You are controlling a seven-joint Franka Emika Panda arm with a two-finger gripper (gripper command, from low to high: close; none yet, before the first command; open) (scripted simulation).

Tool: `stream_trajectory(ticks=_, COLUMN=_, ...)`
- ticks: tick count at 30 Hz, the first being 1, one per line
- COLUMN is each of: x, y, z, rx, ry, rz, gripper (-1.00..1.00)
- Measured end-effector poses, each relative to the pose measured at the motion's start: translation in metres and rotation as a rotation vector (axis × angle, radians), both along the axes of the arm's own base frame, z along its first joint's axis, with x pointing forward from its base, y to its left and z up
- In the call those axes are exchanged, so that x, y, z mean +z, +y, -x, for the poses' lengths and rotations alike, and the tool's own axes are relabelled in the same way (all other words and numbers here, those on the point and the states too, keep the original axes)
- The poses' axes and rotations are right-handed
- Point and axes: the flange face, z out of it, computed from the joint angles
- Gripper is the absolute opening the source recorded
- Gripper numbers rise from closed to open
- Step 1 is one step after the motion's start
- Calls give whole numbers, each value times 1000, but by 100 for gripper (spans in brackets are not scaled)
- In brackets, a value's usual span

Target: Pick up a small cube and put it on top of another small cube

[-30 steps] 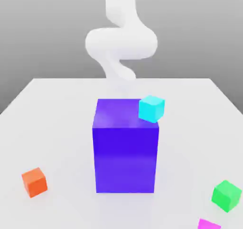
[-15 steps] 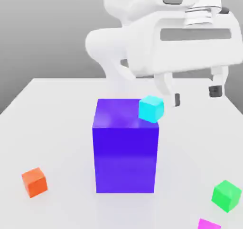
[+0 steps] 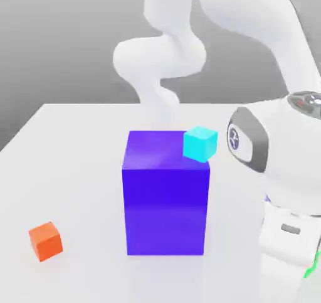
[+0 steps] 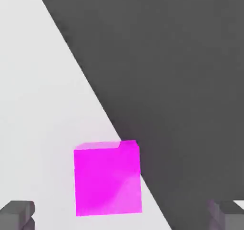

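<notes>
Between wide-open gripper (image 4: pixel 122 217) fingertips, magenta cube (image 4: pixel 107 178) at table edge (image 4: pixel 57 105), exterior view: cyan cube (image 3: pixel 200 143) atop purple block (image 3: pixel 166 192)

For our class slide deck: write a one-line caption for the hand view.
Open fingers straddle a magenta cube sitting near the white table's edge.

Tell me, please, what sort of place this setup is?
Probably a simulated tabletop test scene: a plain white table against flat grey, bearing featureless coloured blocks such as the large purple block, cyan cube and orange cube.
</notes>
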Motion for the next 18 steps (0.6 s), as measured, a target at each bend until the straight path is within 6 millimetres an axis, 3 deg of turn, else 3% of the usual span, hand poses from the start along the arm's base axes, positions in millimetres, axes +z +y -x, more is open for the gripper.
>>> stream_trajectory(ticks=2, x=-31, y=0, z=1, rx=4, ry=3, rz=2, gripper=0)
stream_trajectory(ticks=3, x=-39, y=0, z=1, rx=5, ry=3, rz=2, gripper=-100)
stream_trajectory(ticks=10, x=-37, y=0, z=2, rx=6, ry=5, rz=2, gripper=-100)
stream_trajectory(ticks=14, x=14, y=2, z=3, rx=10, ry=5, rz=2, gripper=-100)
stream_trajectory(ticks=18, x=49, y=48, z=55, rx=166, ry=6, rz=1, gripper=-100)
